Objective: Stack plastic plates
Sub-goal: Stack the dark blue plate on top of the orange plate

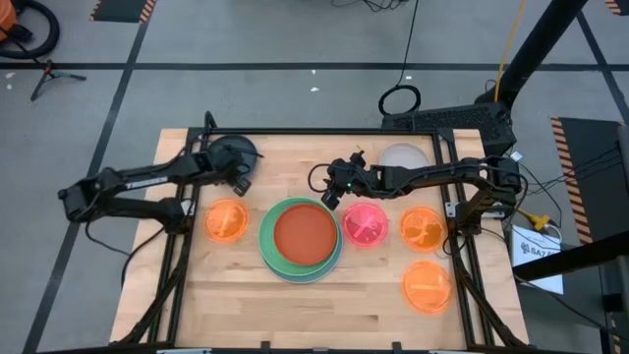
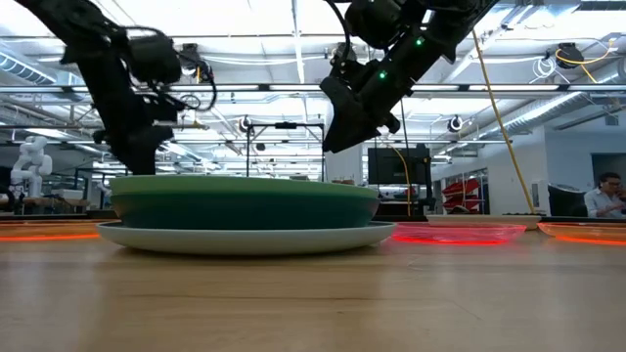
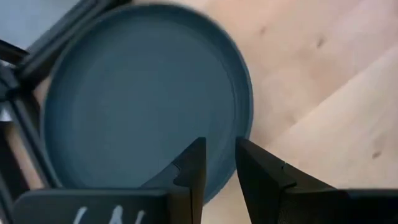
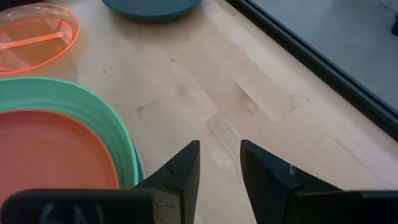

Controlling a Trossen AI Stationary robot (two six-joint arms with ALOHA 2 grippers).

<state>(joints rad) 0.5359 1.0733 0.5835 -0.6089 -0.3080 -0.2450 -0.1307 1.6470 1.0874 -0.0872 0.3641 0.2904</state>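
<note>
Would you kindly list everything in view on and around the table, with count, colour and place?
Stack: one, red-orange plate on light green, more plates beneath; table centre.
Orange plates: three, translucent; one left of stack, two at right.
Pink plate: one, right of stack.
Grey plate: one, dark; back left.
Whitish plate: one; back right.
Table: one, light wood.
Person: one, far right of room.
Left gripper: slightly open, beside grey plate.
Right gripper: slightly open, above stack's back edge.

high: overhead | low: table-level | wrists: close, share table (image 1: pixel 246 295)
</note>
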